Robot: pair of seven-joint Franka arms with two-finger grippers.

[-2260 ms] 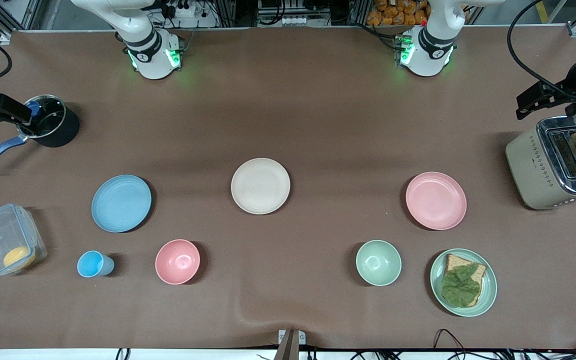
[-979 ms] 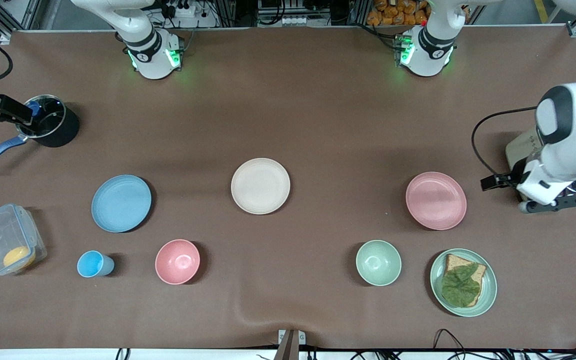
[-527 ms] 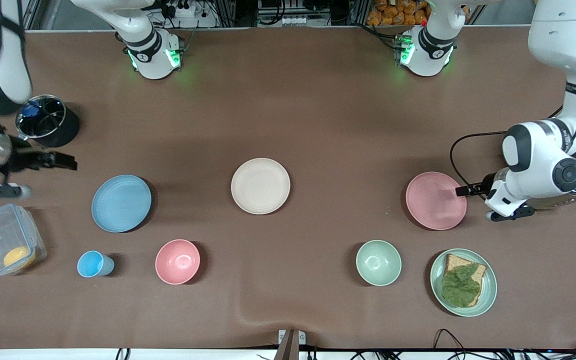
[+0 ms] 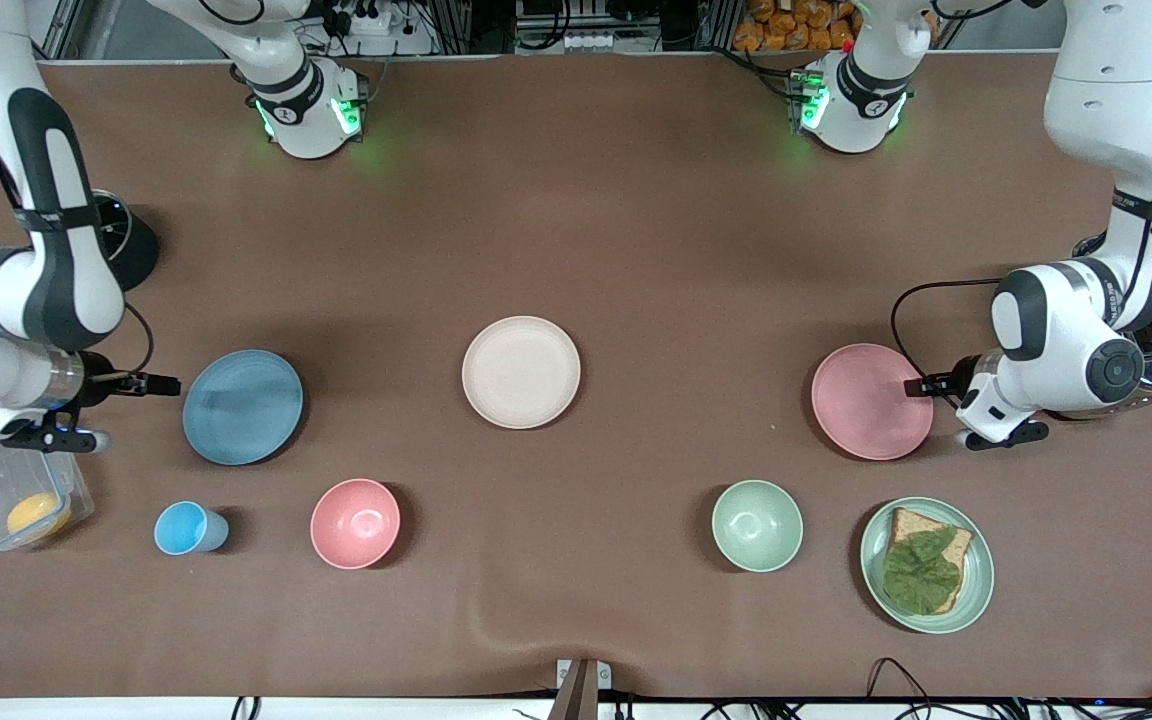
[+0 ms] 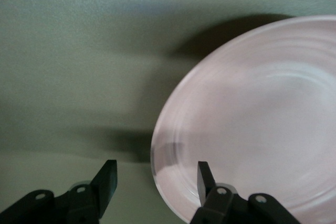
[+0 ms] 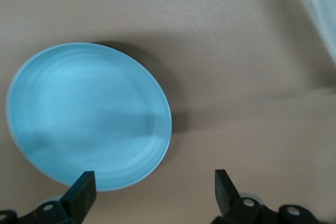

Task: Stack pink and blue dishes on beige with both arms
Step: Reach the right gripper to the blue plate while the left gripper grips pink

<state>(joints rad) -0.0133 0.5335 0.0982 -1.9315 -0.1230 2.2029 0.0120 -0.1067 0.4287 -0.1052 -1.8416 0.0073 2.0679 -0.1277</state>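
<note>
The right gripper [image 4: 168,384] hung with its jaws spread wide and empty, just beside the rim of the blue plate [image 4: 242,406], which lay flat on the table [image 4: 636,250] toward the right arm's end. The beige plate [image 4: 521,372] sat mid-table, well apart from both grippers. The left gripper [image 4: 918,387] was closing at the pink plate [image 4: 866,402], its fingers [image 5: 206,178] straddling that plate's rim.
</note>
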